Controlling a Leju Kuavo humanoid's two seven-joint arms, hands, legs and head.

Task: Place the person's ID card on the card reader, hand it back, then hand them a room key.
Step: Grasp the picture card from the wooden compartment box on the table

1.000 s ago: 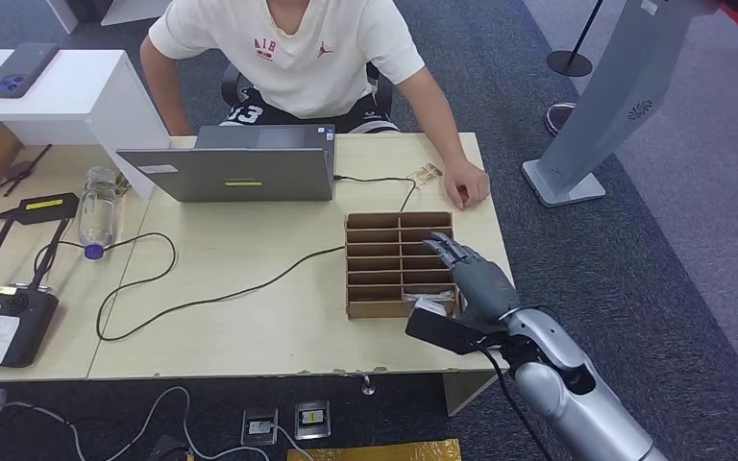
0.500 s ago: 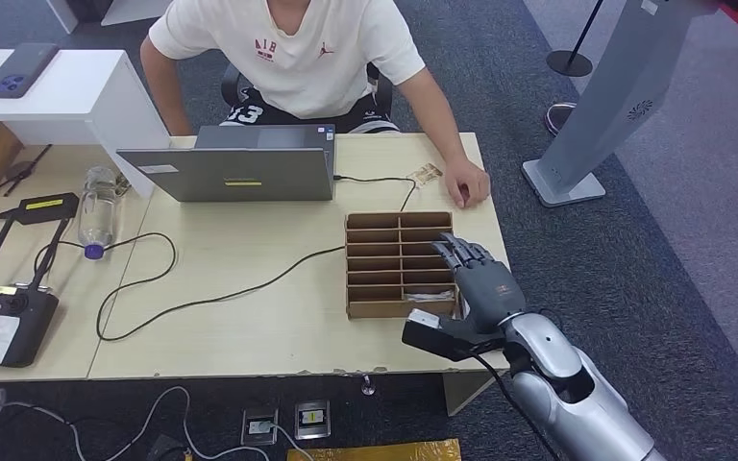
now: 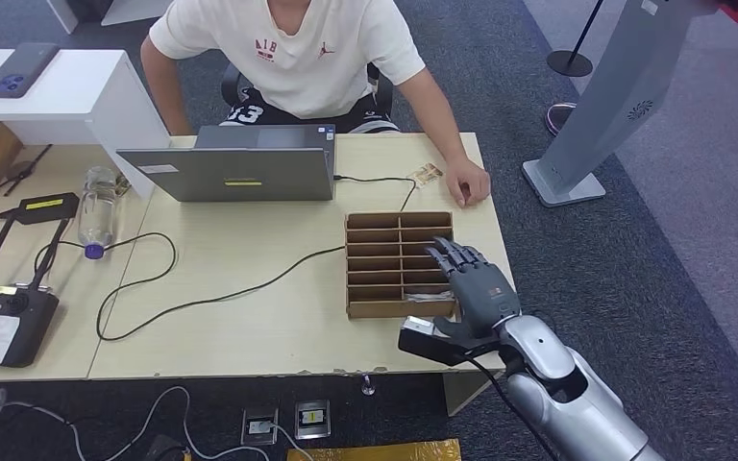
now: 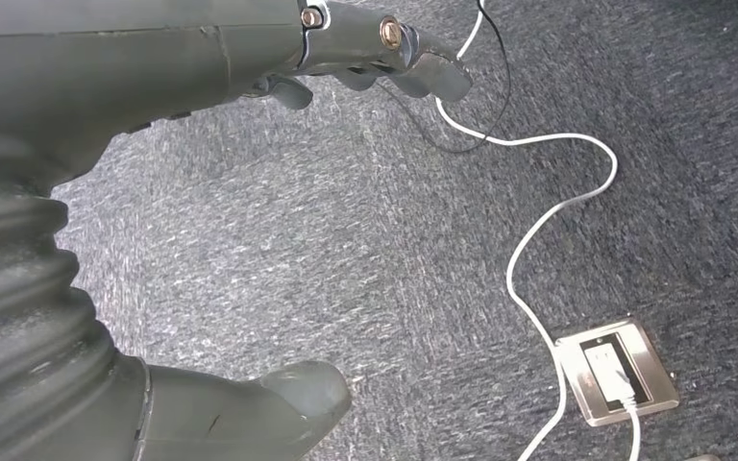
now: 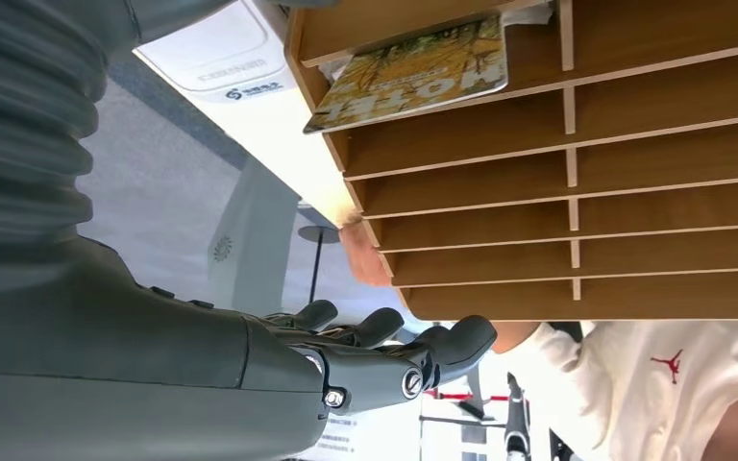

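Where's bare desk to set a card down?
Widest bare patch: the desk between laptop and near edge, beyond the looping cable, left of the slotted box. Crowded: the right strip, with the right hand and the person's hand.

Hotel reception desk (image 3: pixel 279 317), key-card rack (image 3: pixel 399 264)

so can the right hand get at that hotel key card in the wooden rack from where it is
Probably yes. The right hand hovers open over the right side of the wooden rack, and the key card lies in an open slot at the near end with nothing over it. The fingers would need to come back toward that slot.
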